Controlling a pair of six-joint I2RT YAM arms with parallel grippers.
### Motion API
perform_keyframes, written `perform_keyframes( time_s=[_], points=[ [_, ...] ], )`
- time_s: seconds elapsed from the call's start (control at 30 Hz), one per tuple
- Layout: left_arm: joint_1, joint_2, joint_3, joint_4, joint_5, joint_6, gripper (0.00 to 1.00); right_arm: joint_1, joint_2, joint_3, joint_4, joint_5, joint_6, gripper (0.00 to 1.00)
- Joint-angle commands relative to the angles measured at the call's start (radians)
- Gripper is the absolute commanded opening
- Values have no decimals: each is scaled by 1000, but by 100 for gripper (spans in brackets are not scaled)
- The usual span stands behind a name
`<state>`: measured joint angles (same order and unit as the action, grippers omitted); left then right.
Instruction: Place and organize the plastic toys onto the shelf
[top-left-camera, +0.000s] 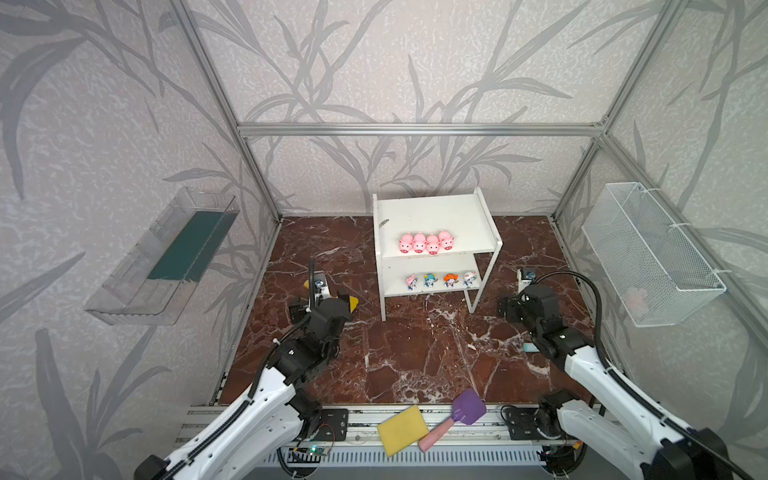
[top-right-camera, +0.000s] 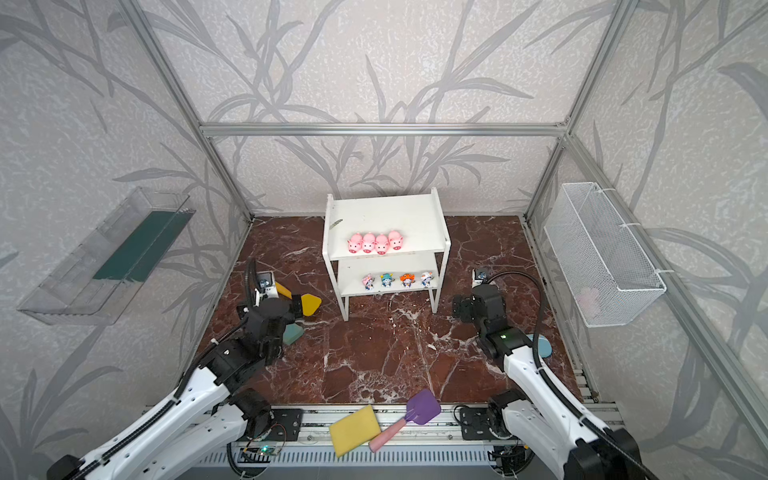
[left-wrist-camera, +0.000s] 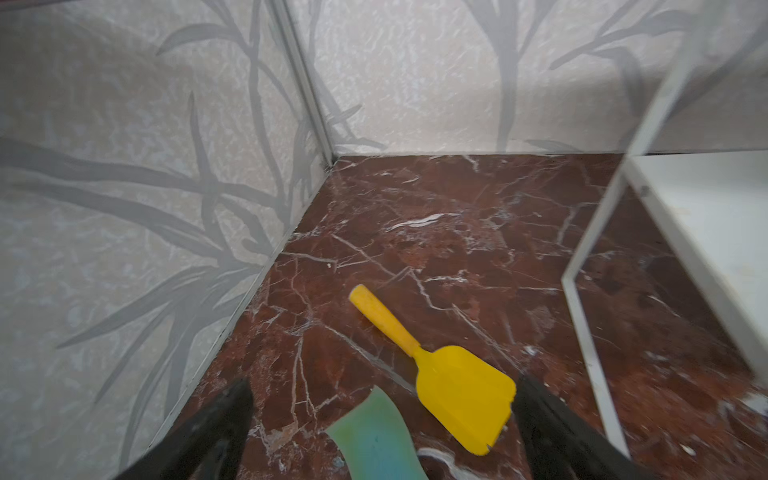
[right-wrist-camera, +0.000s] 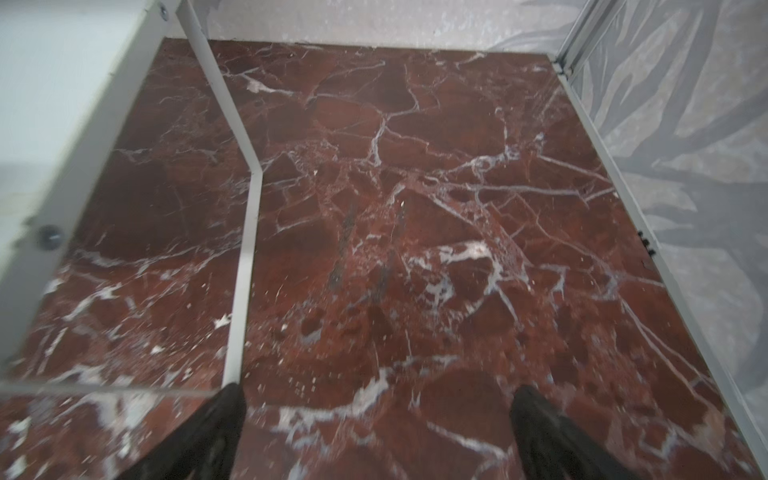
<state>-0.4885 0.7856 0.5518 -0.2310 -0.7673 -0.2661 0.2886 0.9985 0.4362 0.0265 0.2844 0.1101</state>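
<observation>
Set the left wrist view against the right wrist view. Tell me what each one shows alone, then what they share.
Left wrist only: a yellow shovel and a teal sponge, lying by the left gripper. Right wrist only: no loose objects, just two dark streaks ahead of the right gripper. Both: the red marbled floor, part of the white shelf, the patterned wall, and open black jaws holding nothing.
</observation>
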Motion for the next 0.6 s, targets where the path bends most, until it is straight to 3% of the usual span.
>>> perform_keyframes(
  time_s=[0.0, 0.13, 0.17, 0.23, 0.37, 0.47, 0.57],
  points=[
    [131, 106, -45, 208, 57, -13, 99, -17, 146, -56, 387, 33, -122, 99],
    [232, 279, -106, 501, 61, 87, 99, -40, 364, -1, 522, 5, -127, 99],
    [247, 312, -89, 492, 67, 81, 99, -40, 391, 24, 526, 0, -140, 99],
    [262, 372, -97, 567, 43, 107, 99, -50, 422, 64, 497, -30, -184, 99],
    [278, 485, -201, 900, 162, 220, 99, -72, 438, 48, 576, -41, -220, 99],
    [286, 570, -205, 1013, 216, 261, 99, -91, 445, -49, 782, -55, -221, 99],
    [294, 577, -181, 959, 275, 251, 99, -106, 465, -80, 861, -70, -212, 99]
  ],
)
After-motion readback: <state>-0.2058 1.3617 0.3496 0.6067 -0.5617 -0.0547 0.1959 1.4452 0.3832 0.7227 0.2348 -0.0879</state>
